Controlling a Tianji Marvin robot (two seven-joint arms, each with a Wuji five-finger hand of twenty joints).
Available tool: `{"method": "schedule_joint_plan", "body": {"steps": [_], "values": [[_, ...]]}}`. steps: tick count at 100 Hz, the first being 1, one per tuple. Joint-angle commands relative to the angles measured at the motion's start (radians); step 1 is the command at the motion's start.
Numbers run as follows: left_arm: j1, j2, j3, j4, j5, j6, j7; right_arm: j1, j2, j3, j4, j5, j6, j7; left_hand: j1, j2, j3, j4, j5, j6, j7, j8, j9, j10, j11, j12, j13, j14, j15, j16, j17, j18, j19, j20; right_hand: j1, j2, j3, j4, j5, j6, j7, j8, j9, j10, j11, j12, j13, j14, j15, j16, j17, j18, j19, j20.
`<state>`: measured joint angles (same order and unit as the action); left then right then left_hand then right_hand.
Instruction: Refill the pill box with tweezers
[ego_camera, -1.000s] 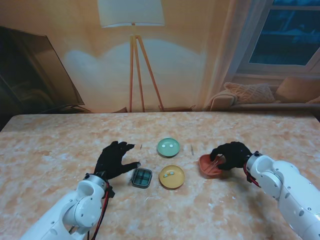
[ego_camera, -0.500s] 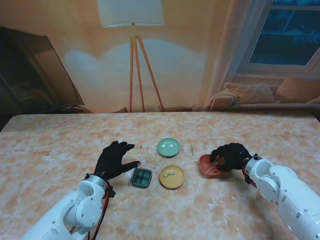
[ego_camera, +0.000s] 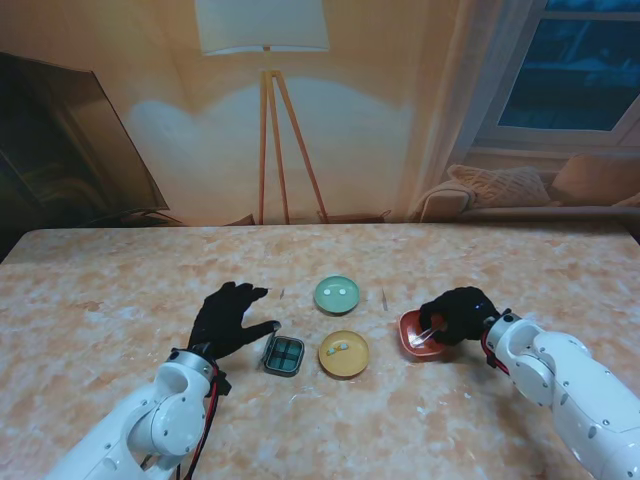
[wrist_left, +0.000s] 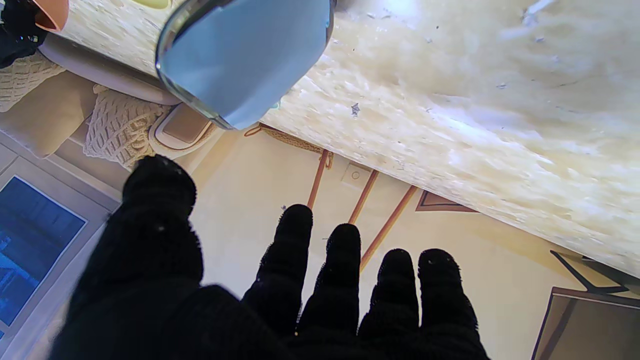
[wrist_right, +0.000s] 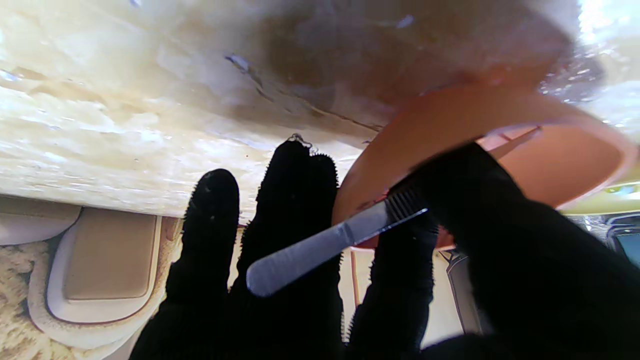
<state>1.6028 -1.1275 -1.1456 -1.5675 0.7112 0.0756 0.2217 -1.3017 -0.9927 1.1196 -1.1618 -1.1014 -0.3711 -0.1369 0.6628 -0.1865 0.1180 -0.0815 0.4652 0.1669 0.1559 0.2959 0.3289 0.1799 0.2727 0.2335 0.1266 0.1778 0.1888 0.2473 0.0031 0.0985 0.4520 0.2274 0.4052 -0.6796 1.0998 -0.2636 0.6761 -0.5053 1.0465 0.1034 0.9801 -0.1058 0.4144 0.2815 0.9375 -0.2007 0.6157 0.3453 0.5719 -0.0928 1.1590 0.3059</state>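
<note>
Fingers (wrist_right: 295, 200) of the right hand (ego_camera: 457, 313) were clenched around the metal tweezers (wrist_right: 325, 245), pinched near the ribbed part, with the tips hidden over the red dish (ego_camera: 418, 336). The grip looked shallow, so in my judgement the tweezers could turn or slip if they were pressed against the dish rim, and a pill could then fall onto the surface (ego_camera: 120, 300). Whether a pill was already held could not be told.

The pill box (ego_camera: 284, 354) lay open at about 9 o'clock from the yellow dish (ego_camera: 343, 353), just beside it. The left hand (ego_camera: 228, 318) hovered with spread, released fingers (wrist_left: 335, 270), the thumb close to the box's far edge. The green dish (ego_camera: 337, 293) stood at 12 o'clock from the yellow one. Between red dish and box, the yellow dish lay in the way of a low carry.
</note>
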Motion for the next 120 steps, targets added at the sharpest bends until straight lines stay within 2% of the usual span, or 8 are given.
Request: {"method": "schedule_joint_plan", "body": {"steps": [1, 25, 75, 120], "values": [[0.006, -0.005, 0.000, 0.001, -0.005, -0.001, -0.011, -0.026, -0.012, -0.014, -0.002, 0.003, -0.005, 0.020, 0.015, 0.031, -0.029, 0.022, 0.010, -0.011, 0.005, 0.011, 0.011, -0.018, 0.006, 0.012, 0.010, -0.025, 0.010, 0.003, -0.005, -0.023, 0.013, 0.025, 0.028, 0.024, -0.002, -0.016, 0.049, -0.060, 0.044, -0.012, 0.140, -0.152, 0.057, 0.009, 0.007, -0.073, 0.021, 0.030, 0.016, -0.039, 0.051, 0.027], [0.015, -0.007, -0.006, -0.001, -0.016, 0.001, -0.011, -0.029, -0.013, -0.016, -0.008, 0.013, -0.003, 0.036, 0.023, 0.043, -0.056, 0.024, 0.012, -0.008, 0.005, 0.010, 0.011, -0.015, 0.004, 0.011, 0.020, -0.017, 0.012, 0.005, -0.003, -0.013, 0.018, 0.027, 0.028, 0.045, -0.012, -0.014, 0.074, -0.066, 0.050, -0.021, 0.198, -0.144, 0.056, 0.005, 0.059, -0.071, 0.068, 0.041, 0.060, -0.065, 0.117, 0.050], [0.017, -0.005, -0.009, -0.007, -0.017, 0.008, -0.024, -0.043, -0.015, 0.036, -0.058, 0.012, 0.032, 0.091, 0.056, 0.057, -0.101, 0.030, 0.009, -0.010, 0.001, 0.007, 0.007, -0.014, -0.001, 0.008, 0.029, -0.010, 0.003, 0.008, -0.001, -0.002, 0.024, 0.030, 0.031, 0.073, -0.038, -0.004, 0.075, -0.080, 0.051, -0.021, 0.182, -0.135, 0.055, 0.006, 0.061, -0.047, 0.059, 0.030, 0.049, -0.031, 0.129, 0.056], [0.014, -0.002, -0.006, -0.007, -0.016, 0.016, -0.039, -0.057, -0.015, 0.081, -0.083, -0.001, 0.052, 0.102, 0.075, 0.064, -0.128, 0.033, 0.013, -0.011, 0.004, 0.009, 0.008, -0.011, 0.000, 0.008, 0.036, -0.007, 0.002, 0.012, 0.002, -0.003, 0.028, 0.031, 0.020, 0.092, -0.060, 0.001, 0.059, -0.096, 0.041, -0.023, 0.162, -0.128, 0.057, 0.003, 0.049, -0.028, 0.048, 0.023, 0.031, -0.008, 0.126, 0.058]]}}
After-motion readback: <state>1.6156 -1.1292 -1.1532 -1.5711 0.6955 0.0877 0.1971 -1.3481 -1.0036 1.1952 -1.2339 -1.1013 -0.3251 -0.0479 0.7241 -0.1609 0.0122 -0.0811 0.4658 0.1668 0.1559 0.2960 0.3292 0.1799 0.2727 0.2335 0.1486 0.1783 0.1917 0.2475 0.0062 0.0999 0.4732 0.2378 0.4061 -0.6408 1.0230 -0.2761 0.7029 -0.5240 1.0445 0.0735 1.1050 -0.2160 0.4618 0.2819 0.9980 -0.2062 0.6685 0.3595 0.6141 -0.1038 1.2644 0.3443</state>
